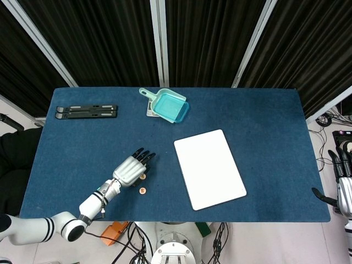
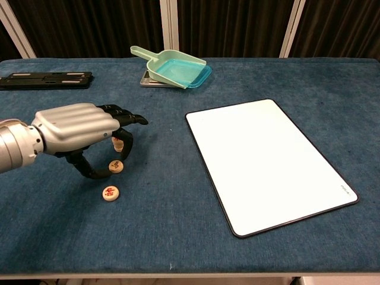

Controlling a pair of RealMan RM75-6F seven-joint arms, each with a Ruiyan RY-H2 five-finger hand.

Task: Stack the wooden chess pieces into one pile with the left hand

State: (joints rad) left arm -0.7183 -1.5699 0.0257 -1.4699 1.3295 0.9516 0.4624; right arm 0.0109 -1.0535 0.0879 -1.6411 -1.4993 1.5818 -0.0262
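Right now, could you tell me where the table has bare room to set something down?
Bare cloth lies right of the white board, and between the black bar and the left hand. It is crowded around the chess pieces under that hand.

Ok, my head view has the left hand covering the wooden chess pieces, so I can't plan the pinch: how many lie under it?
Observer: Chest view shows three spots in a row: a near round wooden piece, a middle piece, and a far stack partly behind the fingers.
Operator: Holding any?
Observer: None lifted; the left hand curls its thumb and a finger around the middle piece, which lies flat on the blue table.
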